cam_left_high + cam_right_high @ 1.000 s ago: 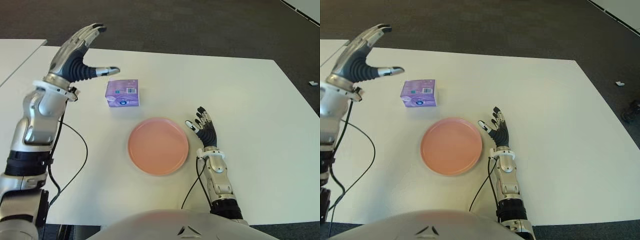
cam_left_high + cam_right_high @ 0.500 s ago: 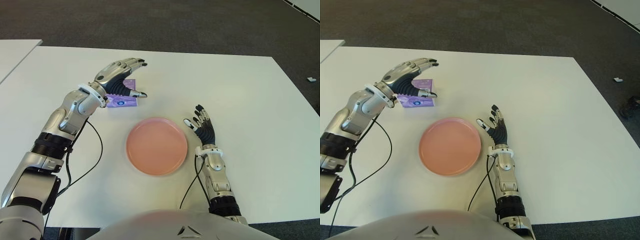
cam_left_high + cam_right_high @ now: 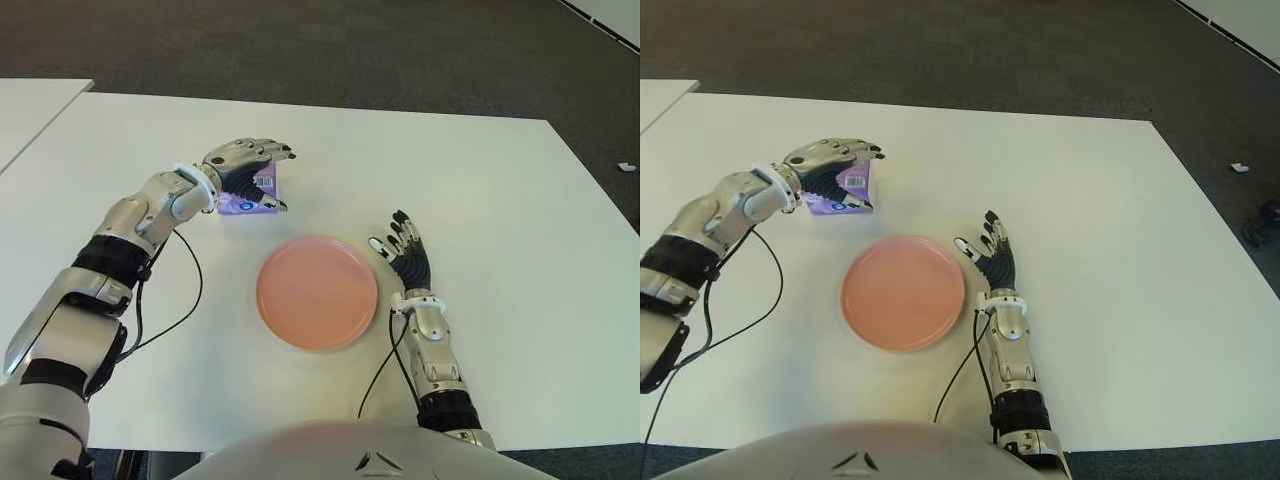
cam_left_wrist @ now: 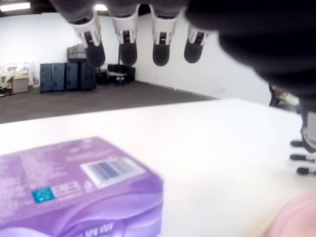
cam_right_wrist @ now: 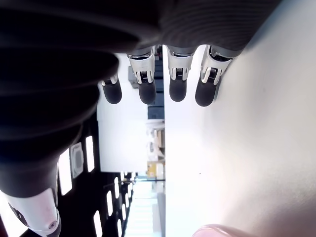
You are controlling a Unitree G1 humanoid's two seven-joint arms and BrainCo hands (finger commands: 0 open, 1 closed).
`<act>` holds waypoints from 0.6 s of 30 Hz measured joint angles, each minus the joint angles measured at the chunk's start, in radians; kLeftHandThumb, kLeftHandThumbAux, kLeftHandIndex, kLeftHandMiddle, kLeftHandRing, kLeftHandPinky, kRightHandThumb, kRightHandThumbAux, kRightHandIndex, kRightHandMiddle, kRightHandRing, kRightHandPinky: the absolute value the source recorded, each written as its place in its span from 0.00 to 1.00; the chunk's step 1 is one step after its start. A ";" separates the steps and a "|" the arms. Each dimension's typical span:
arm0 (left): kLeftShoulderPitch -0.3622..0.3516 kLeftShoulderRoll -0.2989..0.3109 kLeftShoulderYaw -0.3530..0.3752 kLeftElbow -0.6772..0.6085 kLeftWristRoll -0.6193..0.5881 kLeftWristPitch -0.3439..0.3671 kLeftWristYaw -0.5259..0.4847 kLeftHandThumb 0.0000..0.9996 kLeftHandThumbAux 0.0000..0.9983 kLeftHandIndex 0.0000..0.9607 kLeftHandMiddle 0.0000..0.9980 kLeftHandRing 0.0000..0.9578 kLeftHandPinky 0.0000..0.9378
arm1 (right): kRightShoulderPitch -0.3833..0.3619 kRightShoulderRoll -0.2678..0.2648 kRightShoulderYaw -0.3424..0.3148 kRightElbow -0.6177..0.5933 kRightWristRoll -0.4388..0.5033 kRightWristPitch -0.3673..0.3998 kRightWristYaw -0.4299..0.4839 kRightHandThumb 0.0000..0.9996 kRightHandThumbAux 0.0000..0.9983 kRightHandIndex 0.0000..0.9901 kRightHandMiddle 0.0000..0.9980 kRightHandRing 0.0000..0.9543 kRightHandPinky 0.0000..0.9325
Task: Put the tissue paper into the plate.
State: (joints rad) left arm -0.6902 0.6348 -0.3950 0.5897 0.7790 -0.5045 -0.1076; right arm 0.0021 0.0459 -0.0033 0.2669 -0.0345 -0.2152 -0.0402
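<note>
Since 0.5 s ago, left hand (image 3: 243,167) has dropped lower over the purple tissue pack (image 3: 252,195); fingers (image 4: 125,47) arch above the pack, thumb beside its near-right corner. Left wrist view shows a gap between fingertips and the pack's top, so nothing is grasped: hand unclenched. Pack lies flat on the white table (image 3: 480,200), just beyond the far-left rim of the pink plate (image 3: 316,292), not touching it. Right hand (image 3: 407,262) shows just right of the plate, fingers spread, holding nothing.
</note>
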 measured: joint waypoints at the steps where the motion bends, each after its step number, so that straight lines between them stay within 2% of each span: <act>1: -0.013 -0.003 -0.012 0.017 0.011 -0.001 0.004 0.08 0.40 0.00 0.00 0.00 0.00 | -0.001 0.000 0.000 0.001 0.000 -0.002 0.000 0.04 0.69 0.00 0.00 0.00 0.02; 13: -0.148 -0.081 -0.133 0.280 0.096 0.002 0.108 0.07 0.38 0.00 0.00 0.00 0.00 | -0.012 0.000 -0.004 0.020 0.001 -0.008 -0.003 0.05 0.69 0.00 0.00 0.00 0.02; 18: -0.180 -0.108 -0.187 0.373 0.147 0.038 0.183 0.07 0.38 0.00 0.00 0.00 0.00 | -0.014 0.000 -0.006 0.029 0.002 -0.014 -0.003 0.05 0.69 0.00 0.00 0.00 0.02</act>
State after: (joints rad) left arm -0.8706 0.5265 -0.5824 0.9628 0.9258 -0.4661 0.0753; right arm -0.0121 0.0456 -0.0088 0.2955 -0.0329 -0.2295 -0.0429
